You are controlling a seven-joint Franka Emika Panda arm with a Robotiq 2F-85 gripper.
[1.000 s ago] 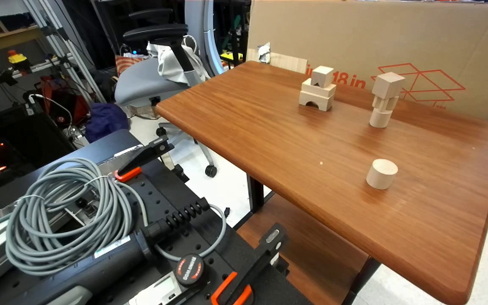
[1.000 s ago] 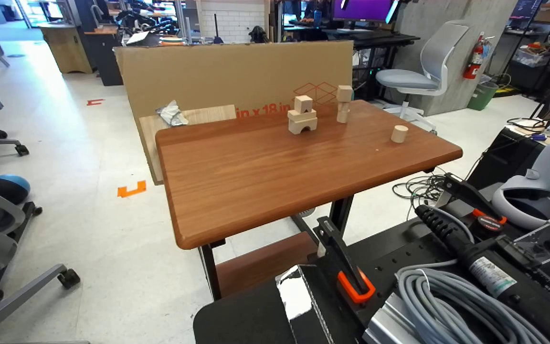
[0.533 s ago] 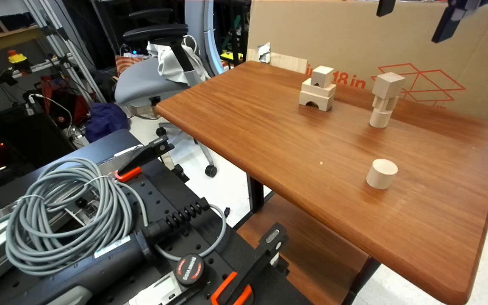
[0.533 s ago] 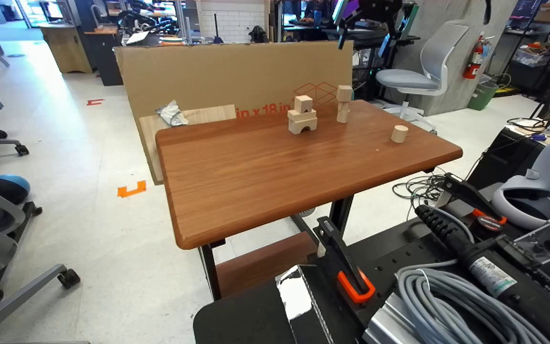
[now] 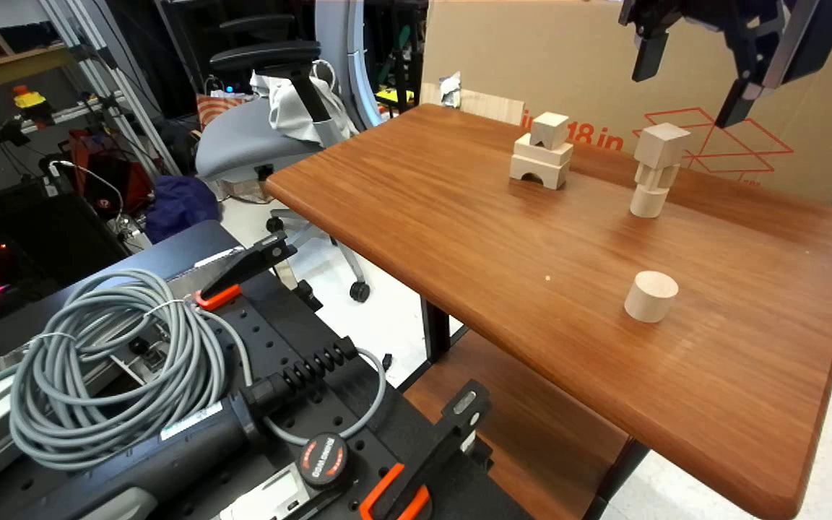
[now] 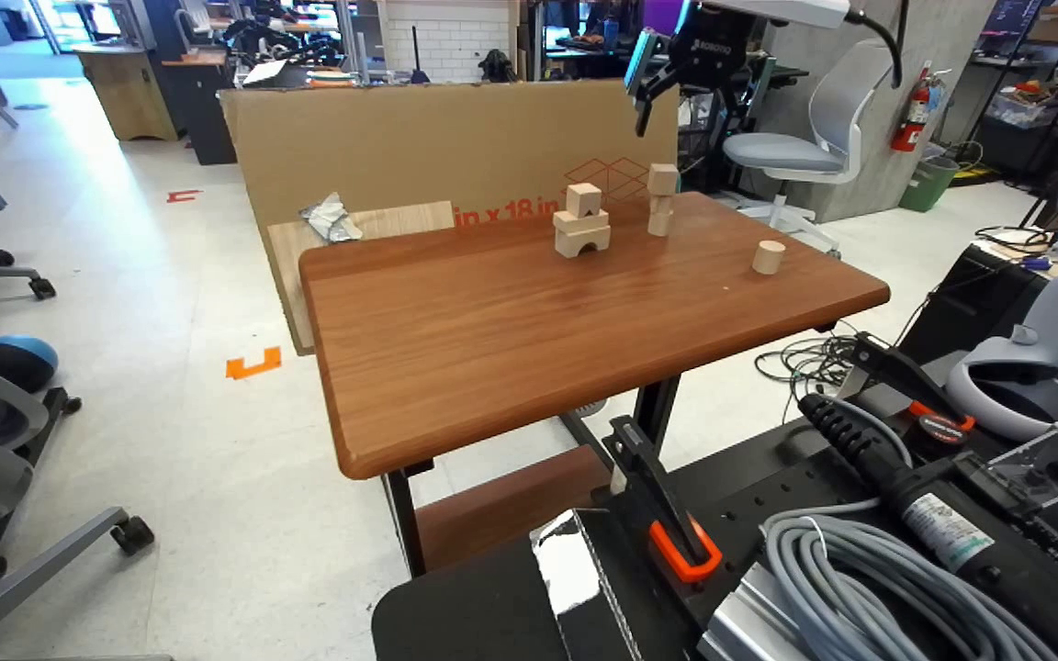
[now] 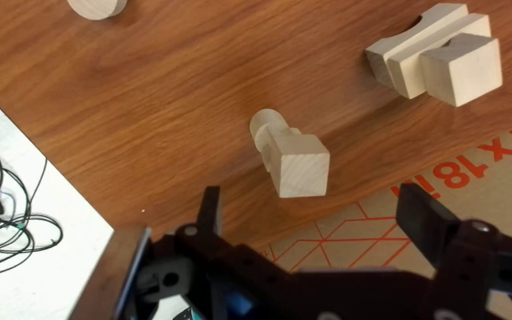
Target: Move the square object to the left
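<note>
The gripper (image 5: 687, 98) hangs empty, its fingers spread wide. Below it and apart from it, the plain wooden cube (image 7: 304, 175) tops a slim stack (image 5: 650, 177) that has a wooden cylinder (image 5: 648, 204) at its foot. The cube should be light, rigid, hard to damage and not slippery, but it probably sits loose: best pinched squarely across two opposite side faces, fingertips clear of whatever lies beneath.

The wrist view's top edge crops the round cylinder (image 7: 96, 6), and the cube (image 7: 304, 173) partly hides the blocks (image 7: 266, 126) beneath.
</note>
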